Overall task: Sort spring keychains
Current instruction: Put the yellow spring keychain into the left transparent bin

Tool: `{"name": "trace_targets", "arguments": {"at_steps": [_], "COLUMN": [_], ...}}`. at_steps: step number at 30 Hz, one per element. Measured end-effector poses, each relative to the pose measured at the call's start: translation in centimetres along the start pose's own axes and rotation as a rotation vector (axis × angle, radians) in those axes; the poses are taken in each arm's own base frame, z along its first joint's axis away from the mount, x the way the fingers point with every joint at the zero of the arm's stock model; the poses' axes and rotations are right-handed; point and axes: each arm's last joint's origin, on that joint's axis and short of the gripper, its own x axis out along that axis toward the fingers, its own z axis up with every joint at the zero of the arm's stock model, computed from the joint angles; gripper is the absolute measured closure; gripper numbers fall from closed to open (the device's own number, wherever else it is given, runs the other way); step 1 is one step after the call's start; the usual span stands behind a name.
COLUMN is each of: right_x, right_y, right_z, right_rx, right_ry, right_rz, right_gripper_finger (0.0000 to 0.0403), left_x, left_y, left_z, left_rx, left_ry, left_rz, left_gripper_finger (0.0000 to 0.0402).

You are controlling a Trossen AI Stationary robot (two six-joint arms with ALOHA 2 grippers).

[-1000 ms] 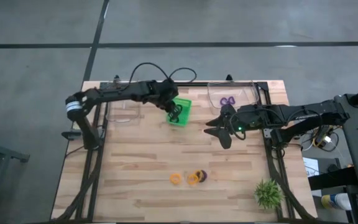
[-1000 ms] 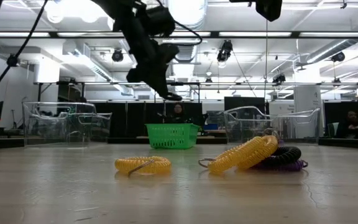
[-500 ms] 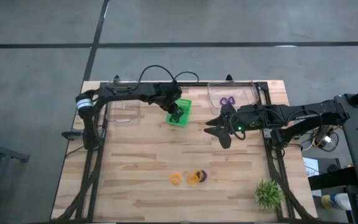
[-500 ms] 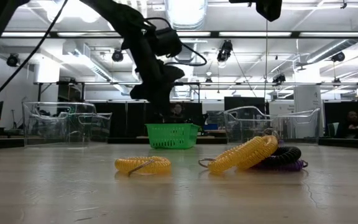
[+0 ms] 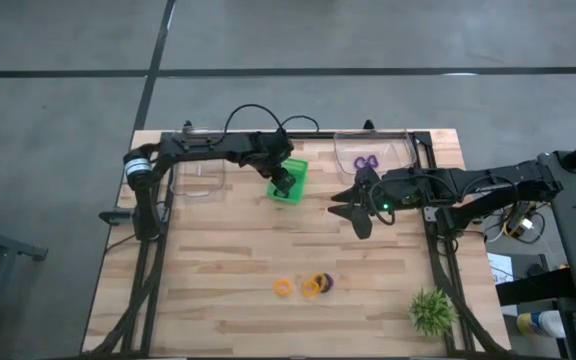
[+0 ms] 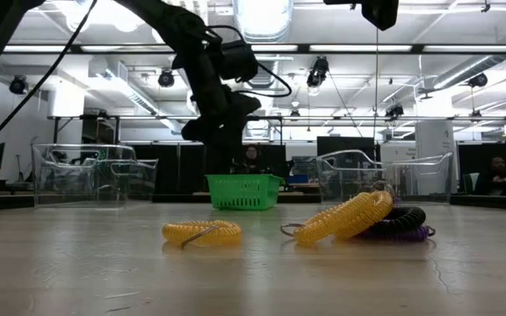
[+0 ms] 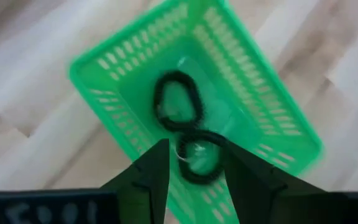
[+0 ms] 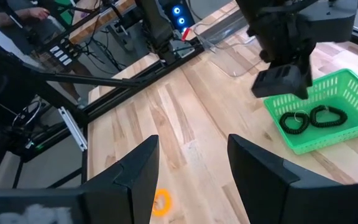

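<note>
The left gripper [image 7: 193, 163] is held over the green slatted plastic basket [image 5: 295, 190] near the table's [image 5: 218, 260] far edge, its dark fingers parted with nothing between them. Two black coiled keychains [image 7: 178, 106] lie on the basket's floor. The right gripper [image 5: 353, 207] hangs partly open toward the table's right edge. Three orange coiled loops [image 5: 283, 287], a black one and a purple one rest on the pale wooden planks near the front edge. Purple coils [image 5: 367, 161] lie in a clear bin [image 5: 400, 158] at the far right corner.

A robotics lab or workshop hall: a wooden table [image 5: 218, 270] on a grey concrete floor [image 5: 58, 120], strip lights and exposed ducts overhead [image 6: 130, 101], and cabled equipment [image 8: 61, 53] beside the table.
</note>
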Motion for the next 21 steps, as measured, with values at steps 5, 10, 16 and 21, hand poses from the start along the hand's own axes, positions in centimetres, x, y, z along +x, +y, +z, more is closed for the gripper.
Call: {"name": "trace_targets", "arguments": {"at_steps": [5, 10, 16, 21], "right_x": [0.0, 0.0, 0.0, 0.0], "right_y": [0.0, 0.0, 0.0, 0.0], "right_z": [0.0, 0.0, 0.0, -0.1], "right_rx": [-0.005, -0.005, -0.006, -0.011], "right_ry": [0.001, 0.001, 0.005, 0.008], "right_rz": [0.000, 0.000, -0.001, -0.003], "right_gripper_finger": [0.0218, 0.0218, 0.0218, 0.0218], "left_x": [-1.0, -1.3, -2.1, -3.2], "left_y": [-3.0, -7.6, -12.9, -16.7], "left_z": [-0.8, -3.4, -7.4, -10.9], "left_rx": [0.072, 0.233, 0.362, 0.462], "left_ry": [0.055, 0.097, 0.126, 0.131], "left_rz": [-0.072, -0.127, -0.175, -0.226], "left_gripper_finger": [0.0260, 0.0260, 0.0260, 0.0260]}}
